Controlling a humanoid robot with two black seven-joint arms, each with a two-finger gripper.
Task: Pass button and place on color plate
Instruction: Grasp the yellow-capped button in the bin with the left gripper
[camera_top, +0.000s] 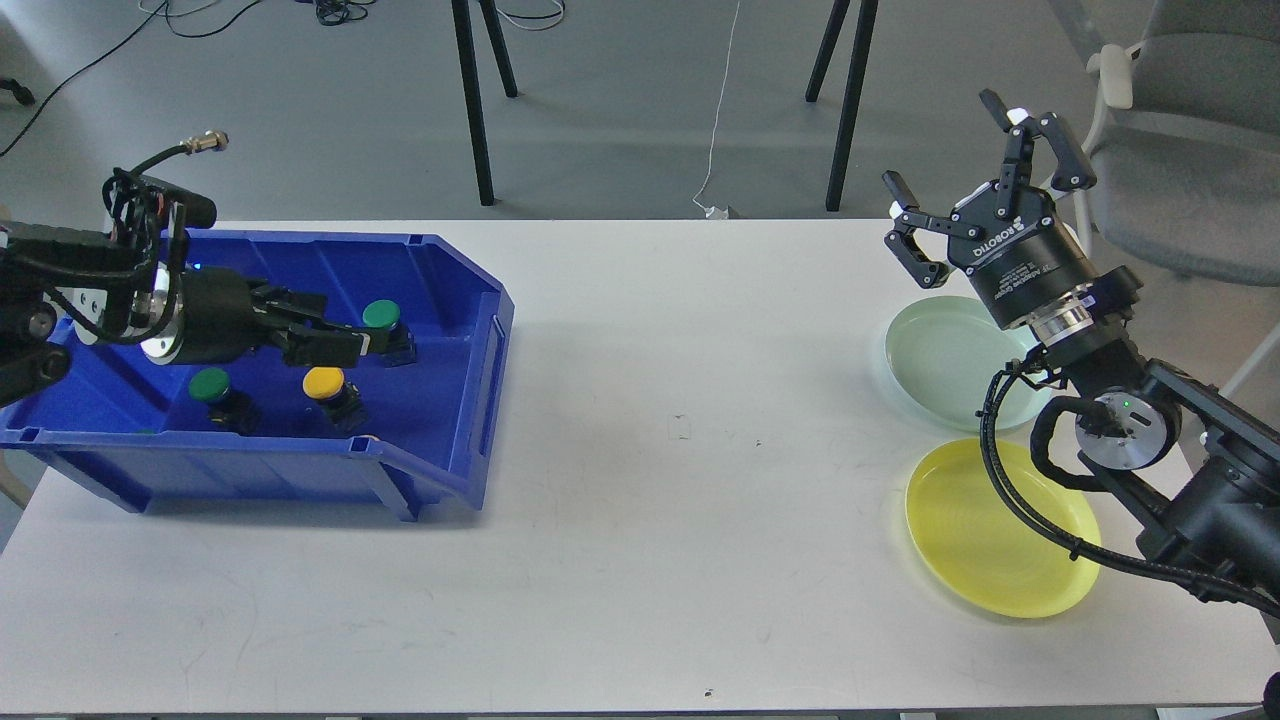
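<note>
Three push buttons stand in the blue bin (452, 480): a green one (382, 314) at the back, a yellow one (324, 382) in front of it, and another green one (210, 384) to the left. My left gripper (345, 338) reaches over the bin from the left. Its fingers look slightly open and its tips lie just left of the back green button, above the yellow one. My right gripper (975, 165) is open and empty, raised above the pale green plate (940, 365). A yellow plate (1000, 535) lies nearer, in front of it.
The bin sits on the left of the white table (680, 520) and the two plates on the right. Black stand legs (475, 110) and a grey chair (1190, 150) are behind the table.
</note>
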